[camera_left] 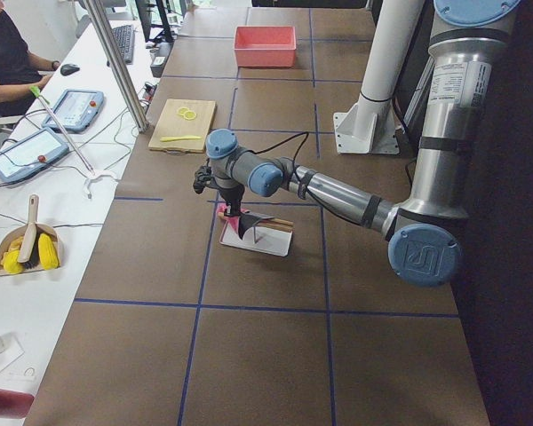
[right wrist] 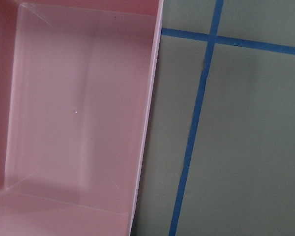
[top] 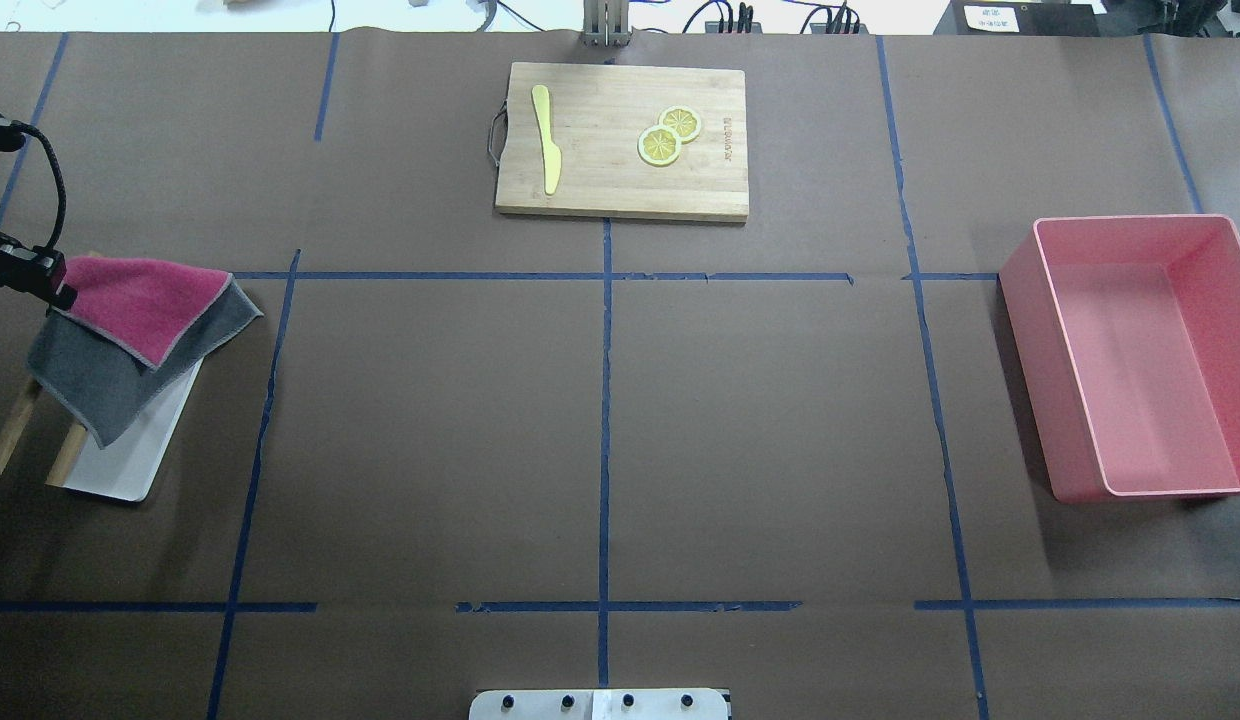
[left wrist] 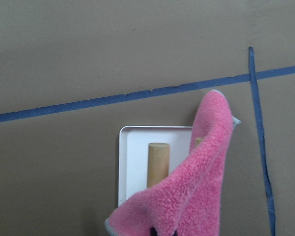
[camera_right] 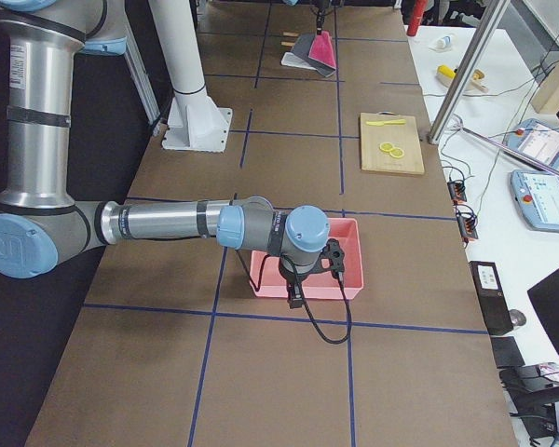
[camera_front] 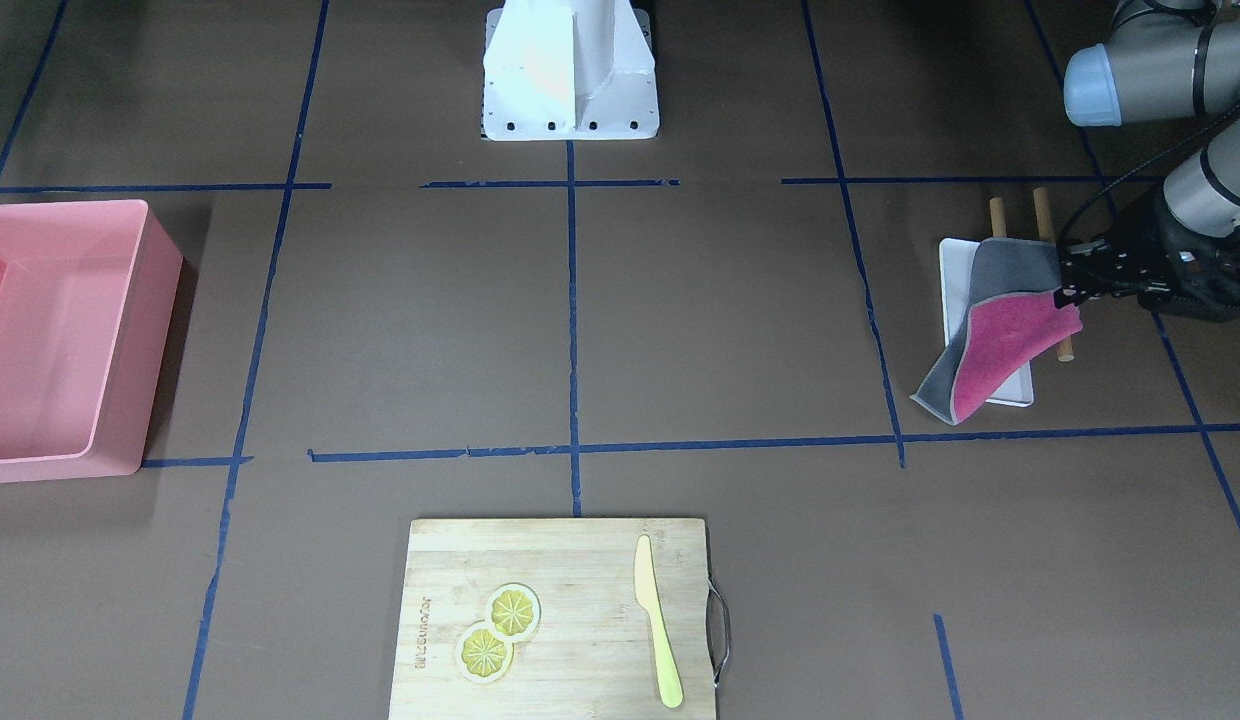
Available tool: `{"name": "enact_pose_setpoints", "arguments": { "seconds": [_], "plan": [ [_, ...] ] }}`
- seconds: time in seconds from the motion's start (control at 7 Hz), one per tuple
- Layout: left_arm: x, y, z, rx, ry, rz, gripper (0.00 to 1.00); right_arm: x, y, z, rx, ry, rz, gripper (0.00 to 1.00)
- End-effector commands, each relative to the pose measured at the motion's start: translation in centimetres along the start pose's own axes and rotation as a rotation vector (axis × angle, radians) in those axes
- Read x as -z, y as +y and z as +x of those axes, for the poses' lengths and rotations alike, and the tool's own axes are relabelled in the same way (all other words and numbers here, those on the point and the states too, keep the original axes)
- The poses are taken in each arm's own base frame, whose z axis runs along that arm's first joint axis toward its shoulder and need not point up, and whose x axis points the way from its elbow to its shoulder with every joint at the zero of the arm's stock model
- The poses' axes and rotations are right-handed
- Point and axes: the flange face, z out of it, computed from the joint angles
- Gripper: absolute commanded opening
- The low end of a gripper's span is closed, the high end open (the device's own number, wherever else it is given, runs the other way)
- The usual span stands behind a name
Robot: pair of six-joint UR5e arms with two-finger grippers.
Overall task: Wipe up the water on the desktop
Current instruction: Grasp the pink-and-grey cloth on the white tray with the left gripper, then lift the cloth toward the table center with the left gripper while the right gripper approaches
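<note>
The left gripper [top: 60,293] pinches one corner of a fleecy cloth [top: 140,305], pink on one face and grey on the other. The cloth droops below it over a flat white rectangular tray [top: 130,460] and two round wooden dowels [top: 8,436]. The matte brown desk [top: 430,420], gridded with blue tape, lies beneath it and extends to its right. The right gripper [camera_right: 293,296] hangs by a smooth pink bin's [top: 1025,330] rim, and it is spread wide.

Large flat matte dark-brown desktop [top: 780,420]: horizontal, spans whole overhead view. Thin blue tape lines [top: 604,400] mark it into rectangles. One line runs 12-to-6 through centre; two cross it 9-to-3, both with gaps. Further 12-to-6 lines at 9 and 3 sides, slightly skewed. Tape edges ragged near centre crossing. Surface dull, even in tone.
</note>
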Motion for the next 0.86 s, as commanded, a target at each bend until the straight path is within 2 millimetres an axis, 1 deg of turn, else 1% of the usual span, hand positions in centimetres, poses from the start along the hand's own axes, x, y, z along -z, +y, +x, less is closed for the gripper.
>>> {"name": "enact_pose_setpoints", "arguments": {
  "seconds": [0.0,0.14,0.29,0.43,0.57,0.71],
  "plan": [
    [3.6,0.5,3.9,0.047,0.027,0.033,0.00,0.3,-1.5,-4.5,0.071,-0.011,0.005,1.00],
    [6.6,-1.0,8.3,0.140,0.087,0.060,0.00,0.5,-2.6,-8.2,0.114,-0.016,0.016,1.00],
    [8.6,-2.5,12.1,0.201,0.150,0.069,0.00,0.6,-3.4,-10.8,0.125,-0.019,0.059,1.00],
    [8.8,-3.2,18.0,0.234,0.196,0.053,0.00,-0.4,-4.4,-14.6,0.146,-0.044,0.119,1.00],
    [8.0,-3.0,24.3,0.263,0.237,0.014,0.00,-2.2,-5.0,-18.7,0.142,-0.085,0.155,1.00],
    [7.4,-2.6,30.2,0.323,0.270,-0.026,0.00,-2.7,-5.8,-22.2,0.142,-0.115,0.210,1.00]
  ]
}}
